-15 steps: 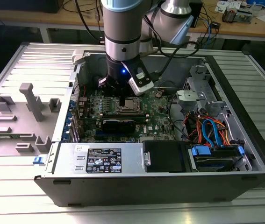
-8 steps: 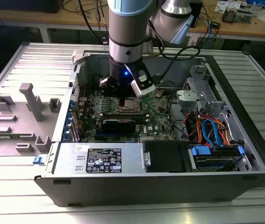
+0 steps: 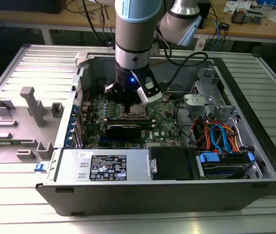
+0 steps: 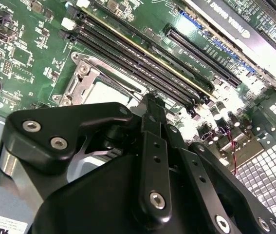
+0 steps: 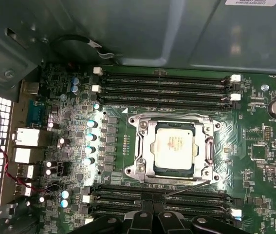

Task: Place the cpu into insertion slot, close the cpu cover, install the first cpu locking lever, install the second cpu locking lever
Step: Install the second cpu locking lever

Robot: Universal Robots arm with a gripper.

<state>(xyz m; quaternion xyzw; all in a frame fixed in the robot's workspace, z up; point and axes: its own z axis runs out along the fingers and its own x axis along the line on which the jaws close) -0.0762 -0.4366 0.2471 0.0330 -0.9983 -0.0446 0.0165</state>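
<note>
hiding the socket's near edge, the tool (image 5: 150, 214) looks pinched narrow beside the cpu (image 5: 174, 147).

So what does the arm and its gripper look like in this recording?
The arm is a silver-grey metal tube with a pale blue joint cap, narrowing to a black wrist with a small blue light. A white block juts from the wrist, and a black cable loops off beside it. In the second wrist view the gripper is matte black, built of rounded plates and link bars fastened with silver screws.
</note>
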